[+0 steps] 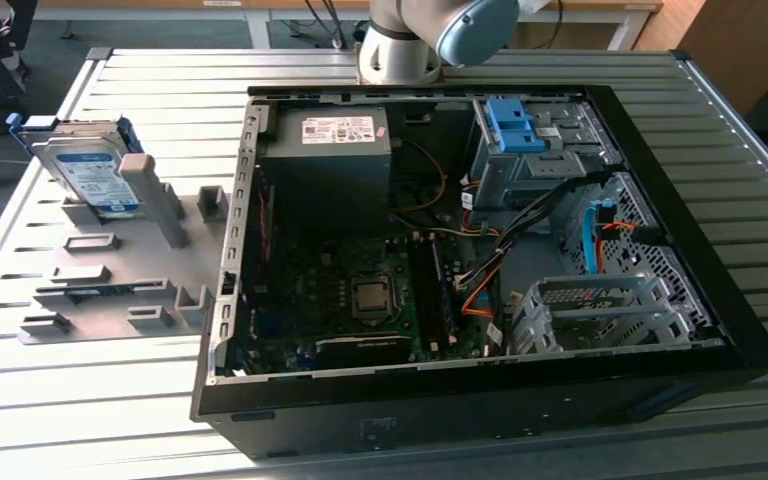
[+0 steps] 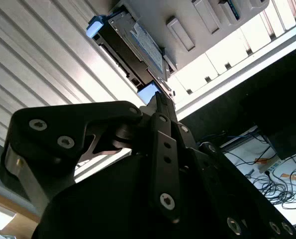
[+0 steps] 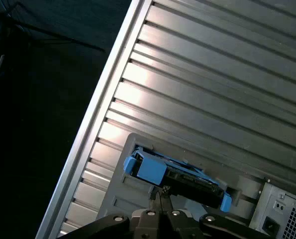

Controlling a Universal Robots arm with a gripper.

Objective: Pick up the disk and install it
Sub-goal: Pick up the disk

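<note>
Disk [image 1: 93, 172], upper left in the exterior view, looks rigid, dense, shock-sensitive; best gripped across its 2 flat faces. Gripper [image 3: 159, 192] fingers clenched, empty.

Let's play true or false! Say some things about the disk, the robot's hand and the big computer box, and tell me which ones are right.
1. The disk stands upright in the grey holder on the table. True.
2. The hand is gripping the disk. False: in the first wrist view the hand is shut on nothing and is apart from the disk.
3. The computer case lies open, with its insides showing. True.
4. The disk is already inside the computer case. False: it sits outside the case, to the exterior view's left of it.
</note>
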